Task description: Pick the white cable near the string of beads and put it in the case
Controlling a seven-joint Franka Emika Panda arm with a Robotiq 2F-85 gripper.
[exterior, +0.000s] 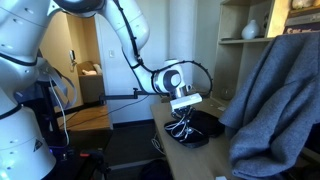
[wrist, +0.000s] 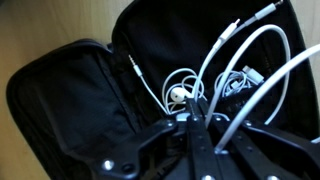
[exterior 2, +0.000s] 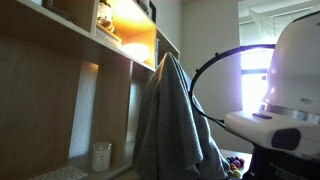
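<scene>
**Gripper pinched on the white cable, low over the open case**

The gripper hangs right over the case, with its fingers pressed together. From the wrist view the two dark fingers meet at a point, and strands of the white cable run up past that point. As far as I can see, the cable is caught between them. In an exterior view thin white loops dangle from under the fingers down to the case.

The case lies open on the wooden table, its two black halves spread apart. The left half looks bare. Most of the cable sits in the right half, in loose curls with a small round white piece among them. A few bigger loops rise toward the camera at the right, blurred. One thin end with a plug lies along the hinge between the two halves.

Standing back, the case sits near the edge of the table, just beside a big grey cloth heaped to one side. The white arm bends down to it with a black hose looped at the wrist. Behind is a shelf with a pale vase. From the opposite side, the grey cloth hangs in front of lit shelves, and a glass jar stands low on one of them.
</scene>
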